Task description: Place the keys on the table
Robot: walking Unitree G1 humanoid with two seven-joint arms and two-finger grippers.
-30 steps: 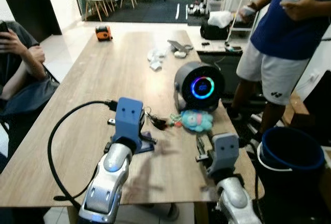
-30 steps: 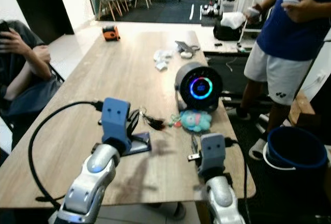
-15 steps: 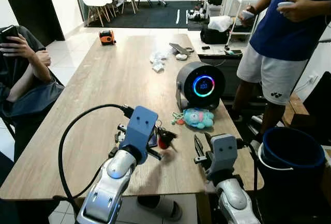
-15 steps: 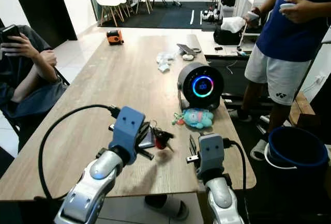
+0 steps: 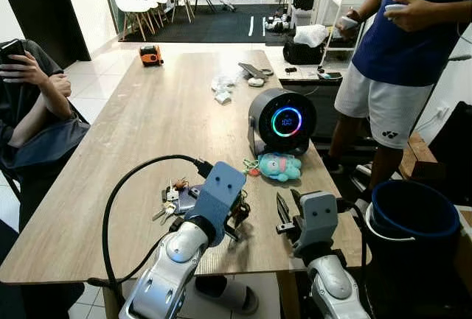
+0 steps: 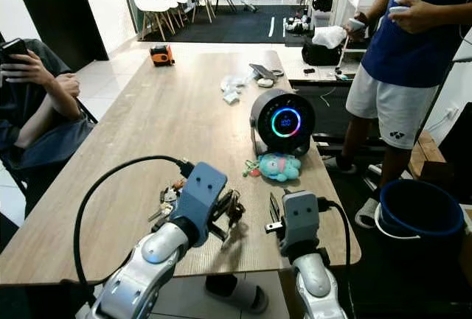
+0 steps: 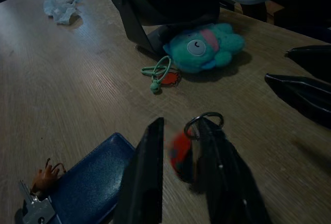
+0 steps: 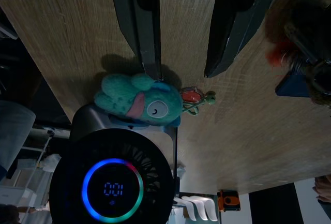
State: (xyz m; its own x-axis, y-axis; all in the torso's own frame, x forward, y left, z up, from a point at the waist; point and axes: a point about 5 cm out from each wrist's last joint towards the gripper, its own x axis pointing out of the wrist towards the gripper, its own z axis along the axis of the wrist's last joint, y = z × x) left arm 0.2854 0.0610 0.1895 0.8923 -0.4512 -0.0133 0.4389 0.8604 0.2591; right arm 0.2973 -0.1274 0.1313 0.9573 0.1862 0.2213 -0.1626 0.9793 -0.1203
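- Clearly, the left gripper (image 7: 178,164) was open with the keys (image 7: 182,154) hanging from one finger: in the left wrist view a metal ring sat hooked over the right black finger's tip with a red fob below, so the bunch hung from that finger rather than lying down.
- From the head views the keys (image 6: 232,212) hung just above the near edge of the wooden table (image 5: 155,124), close to the surface, which I judge suited a release without a long drop.
- Beside the gripper a blue pouch (image 7: 90,175) with another bunch of keys (image 5: 169,200) already lay on the wood; the hanging keys would probably land just next to it.
- Meanwhile the right gripper (image 5: 289,212) hovered over the table edge with its fingers apart and nothing between them, seemingly kept clear of the work.
- Further along stood a round black fan (image 5: 283,122) with a glowing ring, and a teal plush toy (image 5: 279,166) on a green cord lay at its foot, near but apart from the drop spot.
- One person (image 5: 33,105) sat at the left side of the table, and another (image 5: 402,54) stood at the right, both away from the arms.
- By my judgement the placing was nearly done: only getting the ring off the finger was left.
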